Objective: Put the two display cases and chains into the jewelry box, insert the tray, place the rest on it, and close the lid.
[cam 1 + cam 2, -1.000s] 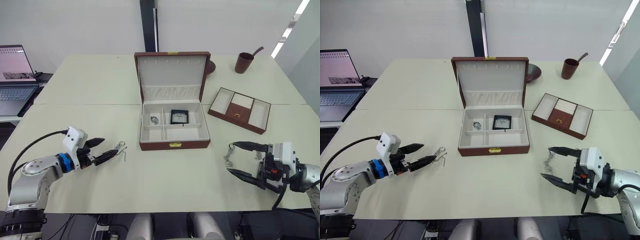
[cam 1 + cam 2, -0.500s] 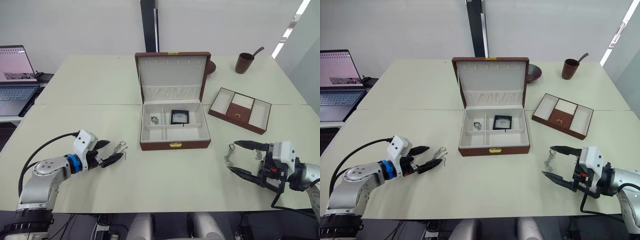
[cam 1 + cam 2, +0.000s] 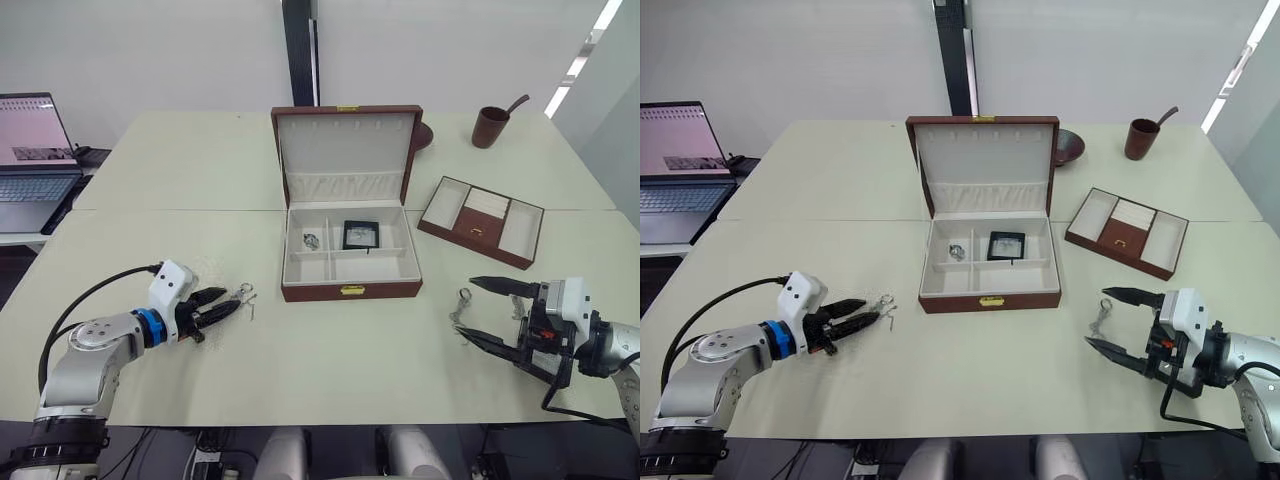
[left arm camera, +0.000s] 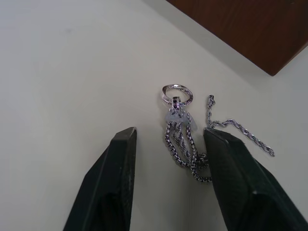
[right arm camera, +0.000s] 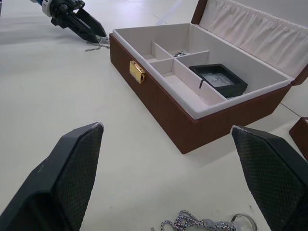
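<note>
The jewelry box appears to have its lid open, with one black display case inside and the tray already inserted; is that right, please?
Not quite: the tray is not inserted. The left eye view shows it on the table, off the jewelry box's right side. The lid is open and one display case lies inside.

Surface: pale cream, seam across mid. Rear wall: plain white w/ dark vertical post. Open laptop on side desk at left. Ceiling light strip upper right.
</note>
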Robot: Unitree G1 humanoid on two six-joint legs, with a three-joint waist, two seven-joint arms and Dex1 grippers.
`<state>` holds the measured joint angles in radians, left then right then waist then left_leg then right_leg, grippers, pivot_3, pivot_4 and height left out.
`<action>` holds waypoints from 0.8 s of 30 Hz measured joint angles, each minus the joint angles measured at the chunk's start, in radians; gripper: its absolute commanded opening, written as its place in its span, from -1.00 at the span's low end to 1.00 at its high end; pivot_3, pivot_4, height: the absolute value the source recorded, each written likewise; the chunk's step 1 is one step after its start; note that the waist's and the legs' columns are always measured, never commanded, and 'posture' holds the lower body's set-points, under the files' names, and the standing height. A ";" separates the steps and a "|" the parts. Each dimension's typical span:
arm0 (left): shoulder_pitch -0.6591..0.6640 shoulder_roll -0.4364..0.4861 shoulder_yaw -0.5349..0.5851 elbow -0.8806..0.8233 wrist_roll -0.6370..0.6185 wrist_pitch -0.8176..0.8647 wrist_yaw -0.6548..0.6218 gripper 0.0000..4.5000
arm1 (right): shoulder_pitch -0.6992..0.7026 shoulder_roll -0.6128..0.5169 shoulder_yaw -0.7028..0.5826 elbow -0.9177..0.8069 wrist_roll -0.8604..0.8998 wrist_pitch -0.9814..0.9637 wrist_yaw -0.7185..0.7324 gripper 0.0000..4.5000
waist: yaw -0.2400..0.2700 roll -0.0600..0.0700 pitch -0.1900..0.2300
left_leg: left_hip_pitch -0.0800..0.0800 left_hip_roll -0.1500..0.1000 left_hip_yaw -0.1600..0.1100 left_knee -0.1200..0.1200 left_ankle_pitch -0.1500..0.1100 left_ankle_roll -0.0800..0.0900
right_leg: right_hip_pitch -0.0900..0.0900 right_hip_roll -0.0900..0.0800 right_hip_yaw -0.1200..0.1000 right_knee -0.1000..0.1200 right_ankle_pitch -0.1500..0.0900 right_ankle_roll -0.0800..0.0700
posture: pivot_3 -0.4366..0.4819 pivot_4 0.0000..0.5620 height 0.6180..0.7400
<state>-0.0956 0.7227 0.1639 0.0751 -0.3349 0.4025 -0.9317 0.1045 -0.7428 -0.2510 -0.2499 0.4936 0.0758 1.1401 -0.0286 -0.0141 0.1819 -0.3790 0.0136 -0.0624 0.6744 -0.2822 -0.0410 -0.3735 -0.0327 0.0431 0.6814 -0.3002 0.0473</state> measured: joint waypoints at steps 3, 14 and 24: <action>-0.001 0.000 -0.001 0.000 0.000 0.006 -0.002 -0.83 | 0.000 0.000 0.000 0.000 0.000 0.001 -0.007 1.00 | 0.000 0.001 0.000 | 0.000 0.000 0.000 0.000 0.000 0.000 | 0.000 0.000 0.000 0.000 0.000 0.000 | -0.05 -0.47 1.00; 0.001 -0.002 0.000 -0.017 -0.003 0.008 -0.015 -0.93 | 0.009 0.000 0.000 -0.022 0.035 0.025 -0.005 1.00 | 0.000 0.002 -0.001 | 0.000 0.000 0.000 -0.001 0.000 0.000 | 0.000 -0.001 0.000 0.000 0.000 0.000 | -0.05 -0.47 1.00; 0.004 0.026 0.000 -0.217 -0.111 0.173 -0.038 -0.93 | 0.013 0.000 0.000 -0.021 0.035 0.027 -0.004 1.00 | 0.000 -0.001 0.001 | 0.000 0.000 -0.001 -0.003 0.000 0.000 | 0.000 -0.001 -0.001 -0.001 0.000 0.000 | -0.05 -0.47 1.00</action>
<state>-0.0915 0.7487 0.1644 -0.1418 -0.4460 0.5755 -0.9693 0.1171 -0.7431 -0.2510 -0.2712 0.5290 0.1028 1.1360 -0.0285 -0.0150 0.1827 -0.3792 0.0133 -0.0637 0.6711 -0.2821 -0.0411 -0.3739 -0.0338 0.0417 0.6806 -0.3002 0.0473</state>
